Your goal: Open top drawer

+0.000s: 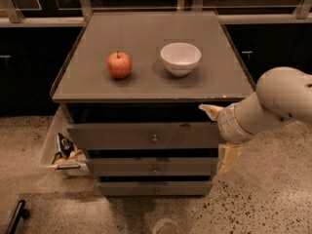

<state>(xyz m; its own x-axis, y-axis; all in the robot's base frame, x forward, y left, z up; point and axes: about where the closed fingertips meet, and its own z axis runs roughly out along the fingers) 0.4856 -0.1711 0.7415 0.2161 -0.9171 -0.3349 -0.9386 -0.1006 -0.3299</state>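
The top drawer [141, 135] is the tallest grey front of three under the cabinet top, with a small brass knob [154, 139] at its centre. It stands out a little, with a dark gap above its front. My gripper [220, 134] is at the right end of this drawer front, well to the right of the knob. It is open: one cream finger [210, 111] sits at the front's upper right corner and the other [228, 157] hangs below its lower right corner. My pale arm [278, 101] reaches in from the right.
A red apple [119, 65] and a white bowl [180, 58] sit on the grey cabinet top [146, 23]. Two shorter drawers [153, 168] lie below. A white bin with packets [61, 150] stands on the floor at the left. Dark cabinets run behind.
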